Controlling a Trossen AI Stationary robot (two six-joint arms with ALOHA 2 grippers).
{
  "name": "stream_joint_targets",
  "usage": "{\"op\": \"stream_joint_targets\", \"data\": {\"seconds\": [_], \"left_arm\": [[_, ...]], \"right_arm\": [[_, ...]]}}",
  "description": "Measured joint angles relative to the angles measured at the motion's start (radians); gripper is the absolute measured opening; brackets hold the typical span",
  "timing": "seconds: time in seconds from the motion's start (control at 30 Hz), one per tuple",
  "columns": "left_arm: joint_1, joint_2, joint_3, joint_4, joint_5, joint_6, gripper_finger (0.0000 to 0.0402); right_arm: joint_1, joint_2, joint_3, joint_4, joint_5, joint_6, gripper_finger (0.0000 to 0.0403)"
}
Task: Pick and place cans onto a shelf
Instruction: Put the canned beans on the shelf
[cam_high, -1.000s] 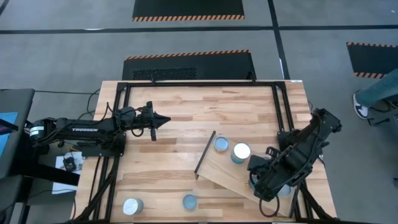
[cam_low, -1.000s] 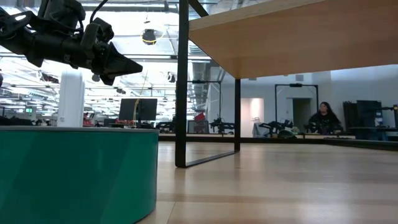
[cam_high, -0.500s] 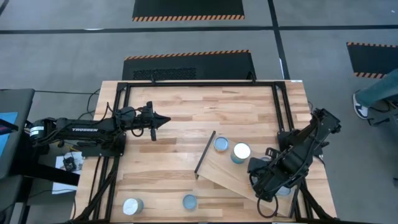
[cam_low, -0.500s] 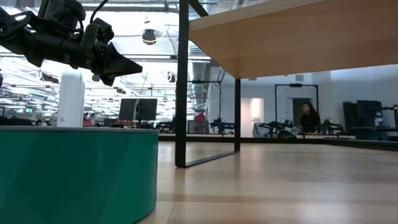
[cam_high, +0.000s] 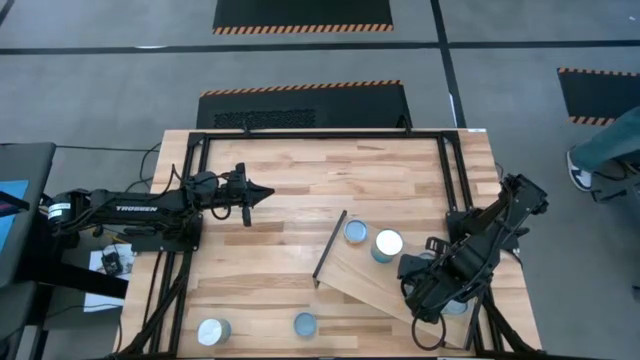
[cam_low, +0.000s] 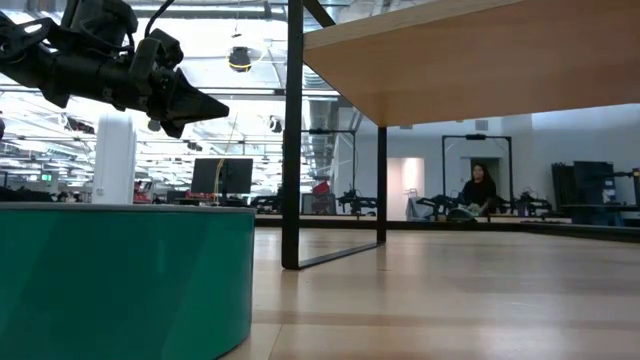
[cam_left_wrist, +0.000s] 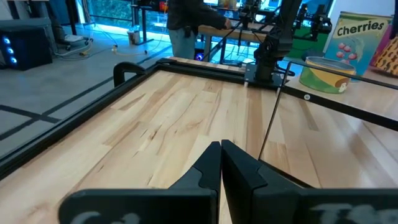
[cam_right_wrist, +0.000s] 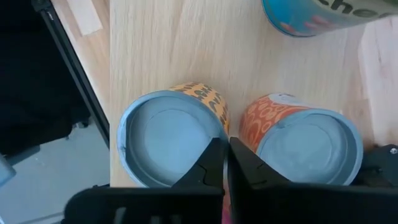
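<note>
Barely anything moves: right hand (cam_high: 425, 300) creeps slightly lower right over the shelf (cam_high: 365, 285), fingers together, hovering between two orange cans (cam_right_wrist: 168, 134), probably lining up a grab. Left hand (cam_high: 262, 192), also closed, waits upper left over the table (cam_high: 300, 170).

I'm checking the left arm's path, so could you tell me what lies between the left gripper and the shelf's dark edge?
In the high view, only bare tabletop lies between the shut left gripper and the shelf; no cans sit there.
</note>
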Motion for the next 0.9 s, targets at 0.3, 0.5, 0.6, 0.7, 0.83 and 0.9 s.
{"op": "stream_joint_targets", "data": {"seconds": [0.3,0.5,0.6,0.7,0.83,0.9], "left_arm": [[0.0,0.0,0.0,0.0,0.0,0.0,0.0],[0.0,0.0,0.0,0.0,0.0,0.0,0.0],[0.0,0.0,0.0,0.0,0.0,0.0,0.0],[0.0,0.0,0.0,0.0,0.0,0.0,0.0],[0.0,0.0,0.0,0.0,0.0,0.0,0.0],[0.0,0.0,0.0,0.0,0.0,0.002,0.0]], "right_arm": [[0.0,0.0,0.0,0.0,0.0,0.0,0.0065],[-0.006,0.0,0.0,0.0,0.004,0.0,0.0084],[-0.006,0.0,0.0,0.001,0.005,-0.015,0.0092],[-0.004,0.0,0.011,0.001,-0.001,-0.02,0.0092],[0.013,0.0,0.015,0.021,-0.047,-0.026,0.0055],[0.019,0.0,0.01,0.047,-0.074,-0.027,0.0022]]}}
